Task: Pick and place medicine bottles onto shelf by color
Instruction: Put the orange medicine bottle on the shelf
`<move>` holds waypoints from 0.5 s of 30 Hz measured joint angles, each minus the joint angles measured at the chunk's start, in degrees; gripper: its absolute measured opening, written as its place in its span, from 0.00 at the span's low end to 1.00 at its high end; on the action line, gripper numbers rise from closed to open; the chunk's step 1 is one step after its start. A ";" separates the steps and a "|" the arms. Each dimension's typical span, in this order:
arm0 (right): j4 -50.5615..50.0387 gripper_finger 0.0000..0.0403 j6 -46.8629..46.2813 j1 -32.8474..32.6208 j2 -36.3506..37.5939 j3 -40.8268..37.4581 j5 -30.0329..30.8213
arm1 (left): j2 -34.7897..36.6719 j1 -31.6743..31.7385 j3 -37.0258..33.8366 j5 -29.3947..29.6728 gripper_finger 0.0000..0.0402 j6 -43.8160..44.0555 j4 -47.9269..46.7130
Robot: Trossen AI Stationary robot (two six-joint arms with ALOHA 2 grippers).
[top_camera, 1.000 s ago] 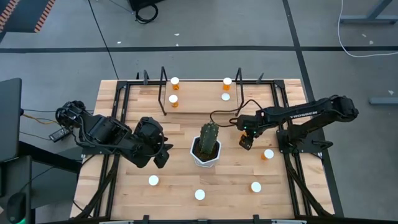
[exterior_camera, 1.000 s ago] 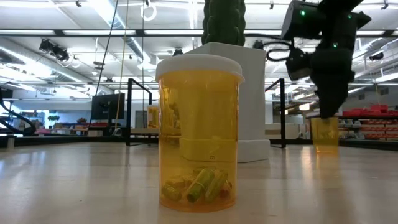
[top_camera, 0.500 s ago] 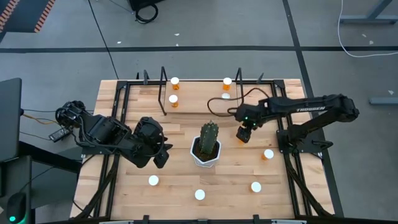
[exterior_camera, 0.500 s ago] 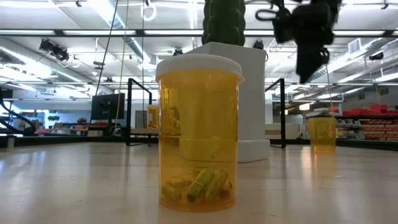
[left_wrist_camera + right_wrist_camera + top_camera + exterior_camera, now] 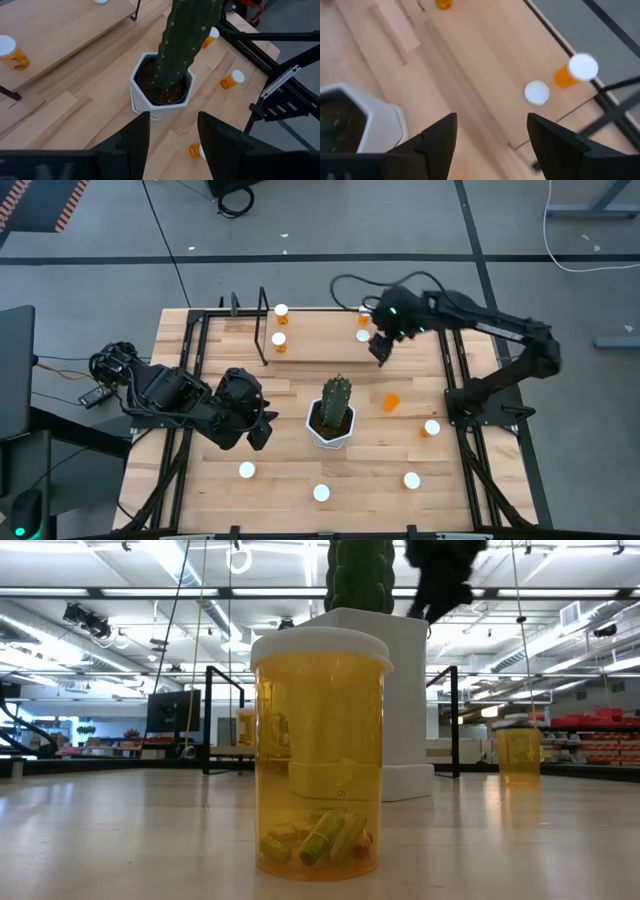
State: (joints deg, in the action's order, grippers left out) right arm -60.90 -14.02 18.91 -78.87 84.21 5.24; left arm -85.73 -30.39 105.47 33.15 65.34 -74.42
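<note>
Several medicine bottles show. Two stand at the shelf's left end and one at its right end, beside a loose white cap. One orange bottle stands on its base on the table right of the cactus pot, also seen in the low view. My right gripper hangs open and raised near the shelf's right end, holding nothing. My left gripper waits open left of the cactus.
More bottles stand near the table's front: one, a middle one that fills the low view, and two at the right. Black frame rails run along the table's sides.
My right gripper has risen off the orange bottle right of the cactus and swung toward the table's far edge, ending high by the shelf's right end. That bottle stays standing on the table.
</note>
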 joint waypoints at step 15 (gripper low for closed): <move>-6.94 0.62 5.97 14.06 -23.43 10.86 -9.63 | 0.00 1.11 0.00 0.02 0.43 1.16 0.31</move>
State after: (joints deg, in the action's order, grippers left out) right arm -67.84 -8.05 32.97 -102.30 95.07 -4.39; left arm -85.73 -29.28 105.47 33.17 66.50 -74.11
